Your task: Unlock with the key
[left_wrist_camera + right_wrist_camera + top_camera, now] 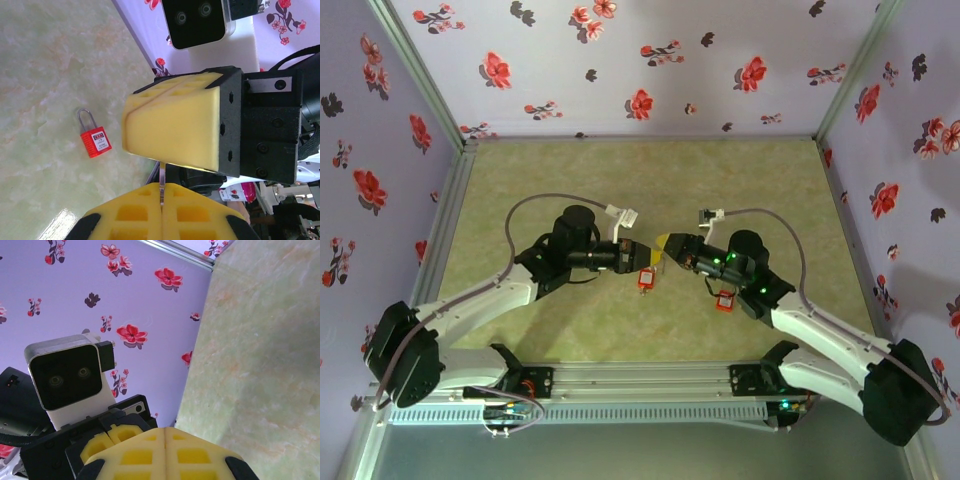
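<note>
Left gripper [161, 194]: closed narrow on the key [162, 180]; the thin metal blade is pinched between its yellow fingertips [140, 210].
Right gripper [165, 434]: fingers are pressed together, tip to tip with the left gripper above mid-table; whether the key is caught in them cannot be told.
Key: held off the table [50, 75], its free end reaching the edge of the right fingers.
Padlock [95, 141]: red, laid flat on the table, right of and nearer than the grippers, beside the right arm [820, 335], apart from the key.

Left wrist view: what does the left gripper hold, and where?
A thin metal key, pinched by its lower end in the left gripper; its upper end reaches the right gripper.
</note>
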### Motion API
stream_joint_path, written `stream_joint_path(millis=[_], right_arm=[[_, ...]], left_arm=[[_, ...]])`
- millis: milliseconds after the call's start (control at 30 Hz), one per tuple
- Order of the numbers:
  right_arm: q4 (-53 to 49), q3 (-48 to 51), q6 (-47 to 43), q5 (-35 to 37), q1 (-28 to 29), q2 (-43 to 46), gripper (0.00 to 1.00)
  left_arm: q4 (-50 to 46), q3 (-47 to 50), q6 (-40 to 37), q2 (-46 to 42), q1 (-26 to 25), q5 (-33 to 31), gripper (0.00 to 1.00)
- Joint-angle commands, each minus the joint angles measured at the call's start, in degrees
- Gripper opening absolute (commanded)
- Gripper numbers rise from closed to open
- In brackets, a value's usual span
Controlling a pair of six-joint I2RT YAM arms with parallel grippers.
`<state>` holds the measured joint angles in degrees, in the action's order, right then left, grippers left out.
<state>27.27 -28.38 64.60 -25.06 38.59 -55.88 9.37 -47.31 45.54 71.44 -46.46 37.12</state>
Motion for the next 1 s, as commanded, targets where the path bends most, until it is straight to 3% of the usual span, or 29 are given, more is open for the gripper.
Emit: stream_joint_path(millis=[0,133,267,633,967], right_arm=[[1.5,0.3,1.2,1.8,1.2,2.4,0.00],[-1.5,-0.1,0.9,5.5,1.2,5.1,0.00],[-2.0,0.1,1.1,7.7,1.2,6.0,0.00],[-0.1,-0.1,1.7,8.2,1.2,4.0,0.00],[0.0,1.3,1.8,8.6,1.2,4.9,0.00]], left_arm=[[4.9,-0.8,1.3,0.6,-0.5,0.4,0.15],[9.8,2.1,4.4,-0.5,-0.3,-1.2,0.44],[15.8,5.7,8.5,-1.5,-0.5,-2.6,0.49],[23.9,9.7,13.2,-1.3,-2.4,-3.7,0.42],[22.8,9.7,12.5,-1.6,-2.3,-4.5,0.22]])
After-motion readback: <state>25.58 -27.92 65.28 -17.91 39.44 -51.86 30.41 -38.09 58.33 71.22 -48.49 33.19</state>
